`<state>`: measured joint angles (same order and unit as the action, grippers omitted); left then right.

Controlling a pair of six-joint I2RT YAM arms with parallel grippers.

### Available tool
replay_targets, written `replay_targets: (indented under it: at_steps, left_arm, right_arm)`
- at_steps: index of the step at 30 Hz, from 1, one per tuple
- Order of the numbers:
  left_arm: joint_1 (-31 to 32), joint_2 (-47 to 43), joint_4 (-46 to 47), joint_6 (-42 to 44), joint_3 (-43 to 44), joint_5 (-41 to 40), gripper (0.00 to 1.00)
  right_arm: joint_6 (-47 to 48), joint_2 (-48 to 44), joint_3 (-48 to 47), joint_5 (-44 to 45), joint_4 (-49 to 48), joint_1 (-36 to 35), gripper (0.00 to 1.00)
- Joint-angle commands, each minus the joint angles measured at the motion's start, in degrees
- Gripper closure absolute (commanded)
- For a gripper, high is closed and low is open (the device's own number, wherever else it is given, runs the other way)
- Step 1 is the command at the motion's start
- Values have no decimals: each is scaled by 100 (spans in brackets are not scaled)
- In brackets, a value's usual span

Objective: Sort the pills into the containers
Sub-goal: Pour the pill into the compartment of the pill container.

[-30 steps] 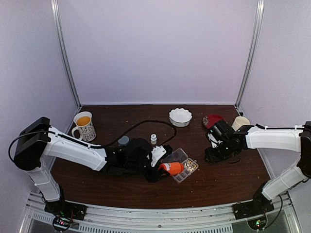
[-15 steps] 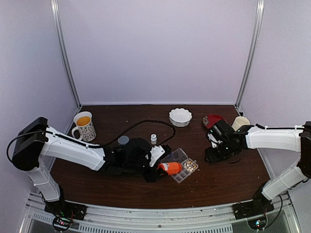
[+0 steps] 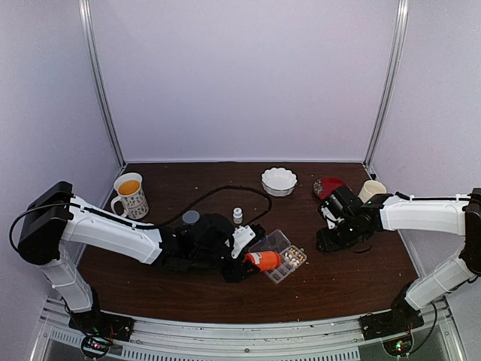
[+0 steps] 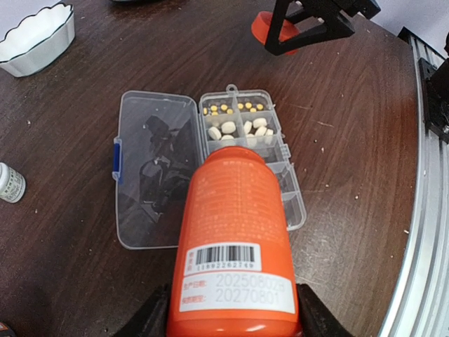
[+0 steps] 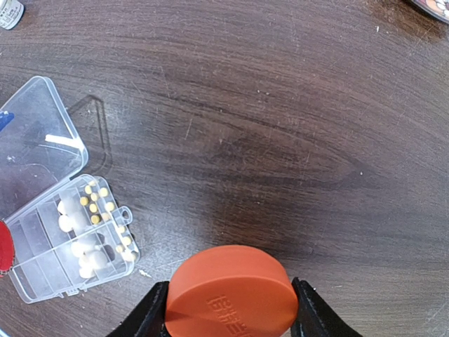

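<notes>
Left wrist view: the left gripper (image 4: pixel 233 317) was clamped on the base of an orange bottle (image 4: pixel 235 225), barcode label uppermost. The bottle's far end lay over the cells of the open pill box (image 4: pixel 293 203) at frame centre. Whitish pills (image 4: pixel 229 128) sat in cells just beyond the bottle, and smaller yellow pills (image 4: pixel 242 107) filled the top row. The clear lid (image 4: pixel 151 182) lay flat to the left.

Right wrist view: the right gripper (image 5: pixel 230 309) was closed on an orange cap (image 5: pixel 231 284) at bottom centre, its embossed mark visible only here, well apart from the box.

The top view showed a mug (image 3: pixel 130 194) at left and a fluted white bowl (image 3: pixel 279 180) at upper centre.

The bench (image 3: pixel 346 278) was dark wood grain with pale specks, enclosed by pale walls.
</notes>
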<state>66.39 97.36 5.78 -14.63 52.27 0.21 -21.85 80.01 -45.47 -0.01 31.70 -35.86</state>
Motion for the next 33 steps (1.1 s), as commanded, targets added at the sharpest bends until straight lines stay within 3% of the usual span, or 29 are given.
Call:
replay_targets:
  at_steps: [1, 4, 8, 14, 17, 26, 33]
  left_arm:
    - [40, -253, 139, 2, 207, 167, 100]
    - [38, -212, 308, 46, 8, -75, 100]
    - [45, -28, -251, 50, 392, -30, 100]
    - [66, -118, 236, -1, 113, -200, 100]
    - [66, 146, -205, -22, 401, -32, 100]
    - [97, 33, -76, -85, 148, -86, 100]
    - [102, -79, 44, -128, 69, -48, 100]
  right_arm:
    - [49, -153, 52, 15, -24, 44, 100]
    - [49, -180, 64, 14, -35, 44, 100]
    - [44, -205, 74, 17, -48, 44, 100]
    - [38, -221, 48, -116, -44, 48, 100]
    - [64, -252, 39, -105, -7, 44, 100]
    - [84, -260, 0, -98, 28, 44, 100]
    - [445, -217, 199, -387, -453, 45, 100]
